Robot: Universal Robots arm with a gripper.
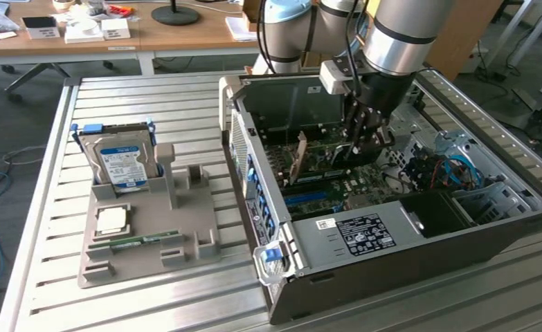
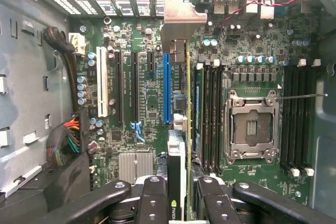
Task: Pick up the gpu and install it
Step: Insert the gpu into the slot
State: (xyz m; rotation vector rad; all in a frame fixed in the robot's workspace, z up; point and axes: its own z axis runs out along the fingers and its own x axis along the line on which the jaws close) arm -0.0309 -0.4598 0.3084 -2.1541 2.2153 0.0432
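Note:
The gpu stands on edge inside the open computer case, seen from its thin top edge. Its metal bracket is short of the rear slot openings. The card runs alongside the blue expansion slot on the motherboard; I cannot tell whether it is seated in a slot. My gripper is shut on the card, with black fingers pressing both faces. In the exterior view the gripper reaches straight down into the case, and the gpu stands upright below it.
A silver hard drive, a CPU chip and a green RAM stick rest on a grey holder at the exterior view's left. Around the card are the CPU socket, memory slots and cable bundles.

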